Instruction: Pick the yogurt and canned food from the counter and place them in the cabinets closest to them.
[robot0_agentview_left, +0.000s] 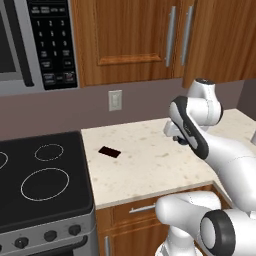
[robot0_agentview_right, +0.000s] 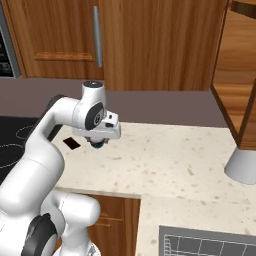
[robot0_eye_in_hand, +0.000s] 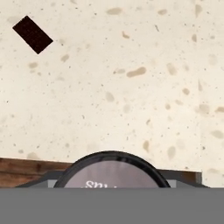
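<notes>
The canned food (robot0_eye_in_hand: 111, 173), a round tin with a dark rim and a grey-lilac top, sits between my fingertips at the bottom of the hand view. My gripper (robot0_agentview_right: 98, 142) is shut on it and hangs a little above the counter (robot0_agentview_right: 170, 165), pointing down, with the tin's dark side (robot0_agentview_right: 98, 144) showing under the hand. In the left base view the hand (robot0_agentview_left: 175, 136) is partly hidden by the arm. Reddish-brown cabinets (robot0_agentview_left: 130, 40) hang on the wall above, and one (robot0_agentview_right: 235, 85) at the right stands open. The yogurt is out of view.
A flat black rectangle (robot0_agentview_left: 109, 151) lies on the counter left of the hand. A black stove (robot0_agentview_left: 40, 175) and a microwave (robot0_agentview_left: 35, 45) stand at the left. A pale grey rounded object (robot0_agentview_right: 242, 165) is at the right, and a grey gridded panel (robot0_agentview_right: 205, 242) is near the front edge.
</notes>
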